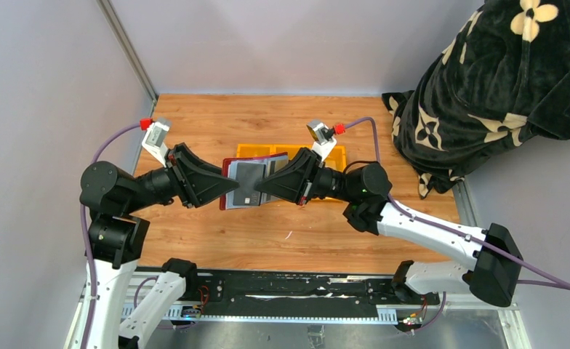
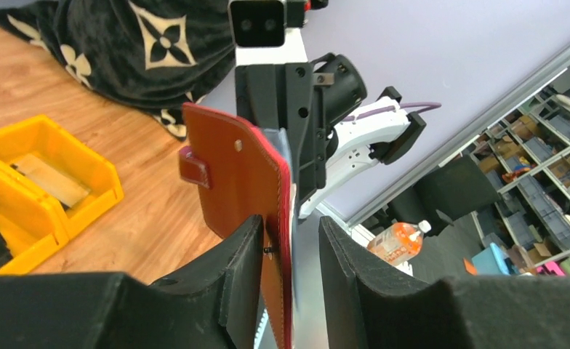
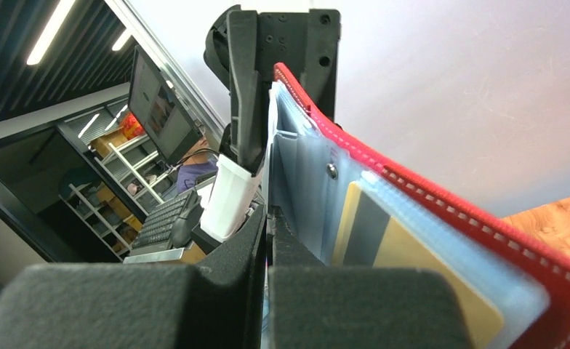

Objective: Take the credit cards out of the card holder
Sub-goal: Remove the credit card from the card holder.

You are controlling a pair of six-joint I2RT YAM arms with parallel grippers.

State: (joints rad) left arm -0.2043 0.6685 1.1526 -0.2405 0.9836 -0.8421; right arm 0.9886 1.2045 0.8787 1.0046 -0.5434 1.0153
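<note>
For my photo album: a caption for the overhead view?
Open maroon leather card holder aloft between the left gripper and right gripper, near a yellow plastic tray.

table [image 1: 267, 240], wood. card holder [image 1: 247, 182] held up open over mid-table, grey sleeves facing up. left gripper [image 1: 233, 190] at its left edge, right gripper [image 1: 262, 187] on its right side. yellow tray [image 1: 257, 150] just behind. black flowered blanket [image 1: 486, 87] heaped far right.

card holder [image 1: 249, 182]: maroon, open, held aloft | tan-gold credit card [image 3: 427, 283]: lodged inside, dark stripe showing
</note>
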